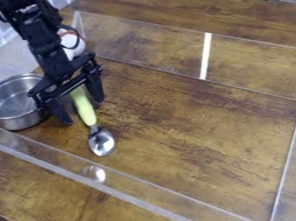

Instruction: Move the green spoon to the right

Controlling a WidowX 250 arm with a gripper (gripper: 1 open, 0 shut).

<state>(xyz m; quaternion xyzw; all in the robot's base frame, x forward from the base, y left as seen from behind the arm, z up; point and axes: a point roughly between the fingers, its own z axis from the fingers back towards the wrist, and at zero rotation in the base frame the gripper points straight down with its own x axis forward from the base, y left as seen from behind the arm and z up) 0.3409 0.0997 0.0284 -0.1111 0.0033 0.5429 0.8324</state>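
Observation:
The green spoon (90,121) lies on the wooden table, its yellow-green handle pointing up-left and its shiny metal bowl (102,143) toward the near edge. My black gripper (74,101) hangs low over the handle's upper end, pointing steeply down. Its fingers (97,89) stand apart on either side of the handle, open, and part of the handle is hidden behind them. Whether they touch the handle I cannot tell.
A steel pot (11,102) stands just left of the gripper. Clear acrylic walls (147,198) run along the near side, the back and the right of the wooden table (206,126). A small shiny spot (98,174) sits near the front wall.

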